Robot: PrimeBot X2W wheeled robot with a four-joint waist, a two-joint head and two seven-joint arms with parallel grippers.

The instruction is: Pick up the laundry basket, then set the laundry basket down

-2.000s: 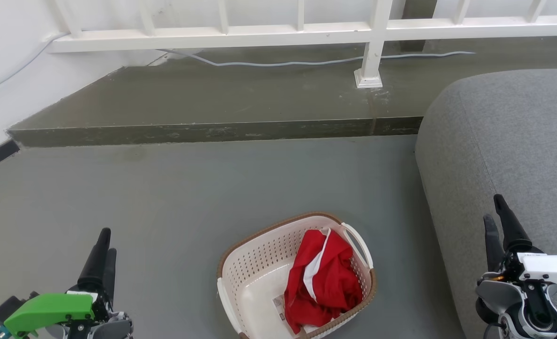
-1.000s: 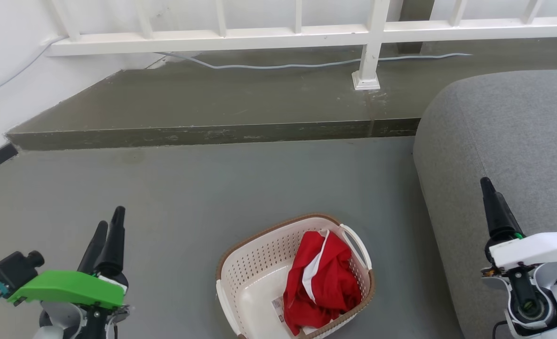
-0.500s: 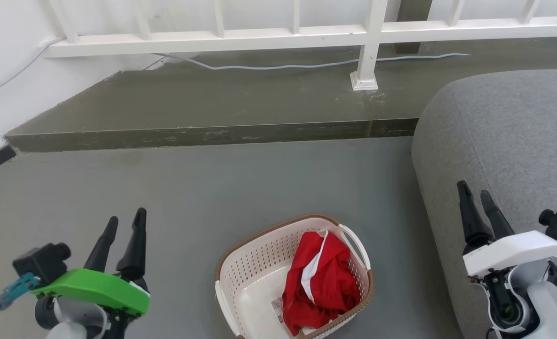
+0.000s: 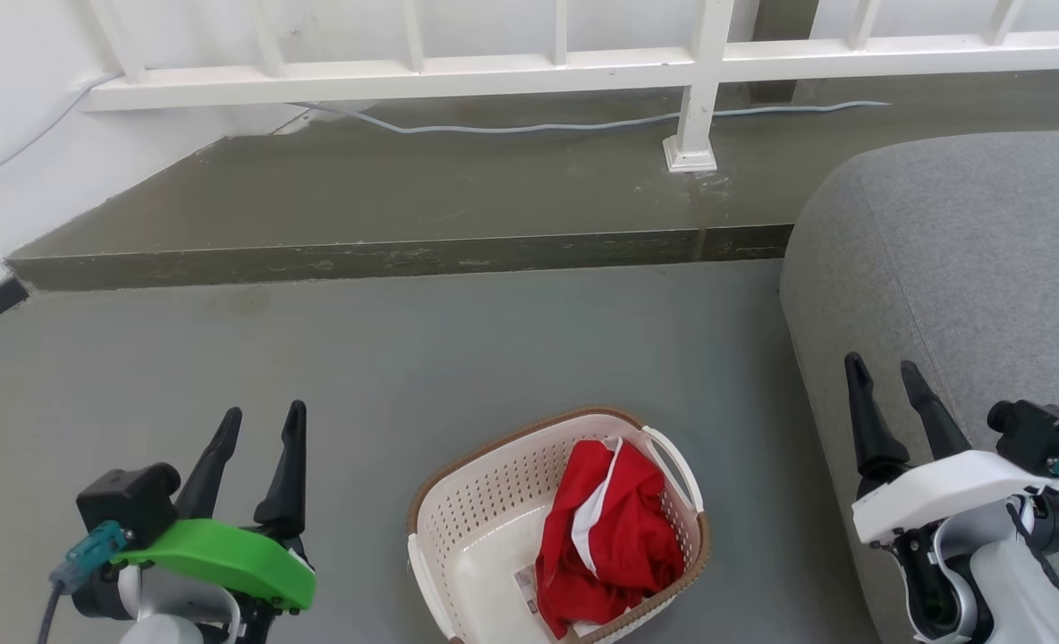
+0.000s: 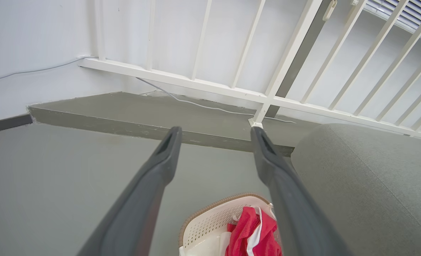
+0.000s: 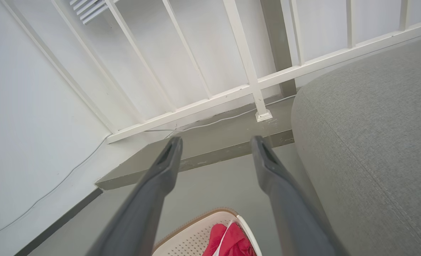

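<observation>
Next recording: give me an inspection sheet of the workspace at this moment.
Surface: grey floor, with a raised step behind it.
Job's things: laundry basket standing on the floor, red-and-white garment inside.
Clutter: nothing seen.
Tools: left tool open, right tool open; both apart from the basket, holding nothing.
Cables: grey cable lying on the step.
Surroundings: white railing; grey fabric sofa at right.

On left hand [image 4: 264,411] green cover [image 4: 216,555], on right hand [image 4: 879,363] white cover [image 4: 941,492]; dark tapered fingers [image 4: 286,465], black camera [image 4: 127,496], teal plug [image 4: 91,546].
</observation>
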